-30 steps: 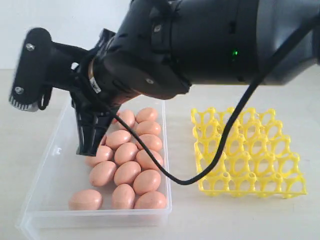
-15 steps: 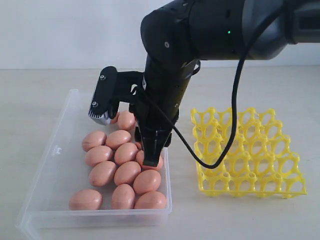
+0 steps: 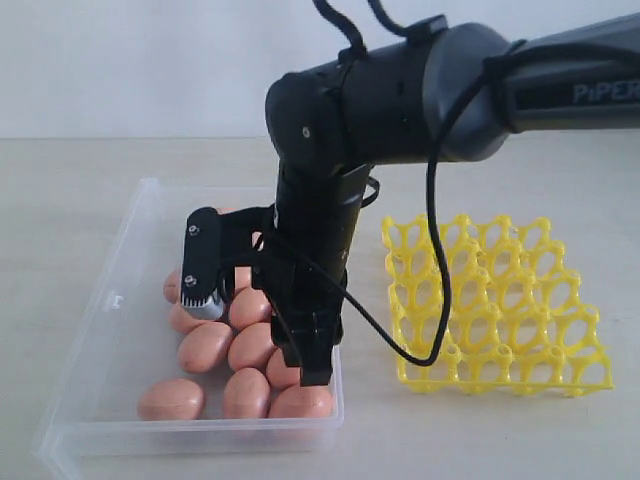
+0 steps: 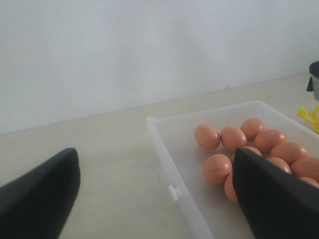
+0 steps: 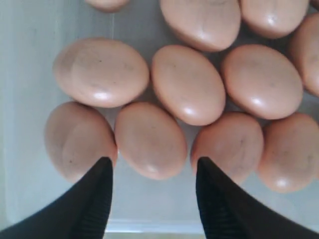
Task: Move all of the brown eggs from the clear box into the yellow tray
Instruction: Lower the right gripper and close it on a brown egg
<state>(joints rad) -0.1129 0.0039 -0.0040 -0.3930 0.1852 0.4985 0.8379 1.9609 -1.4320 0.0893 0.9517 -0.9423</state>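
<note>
The right pincer [image 5: 153,164] stands spread and empty, low in the clear shallow plastic box [image 3: 110,300]. One smooth orange-brown egg [image 5: 151,140] lies just ahead, partly between the fingertips [image 5: 99,189], long axis slanted to the closing line. The yellow lattice egg tray [image 3: 520,300] sits beside the box.

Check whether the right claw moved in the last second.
Yes. Against the clear box, the right claw has shifted from the left side toward the near right corner, dropping low over the brown eggs.

All 3 views share the clear box [image 3: 120,340]; right wrist looks closest.
</note>
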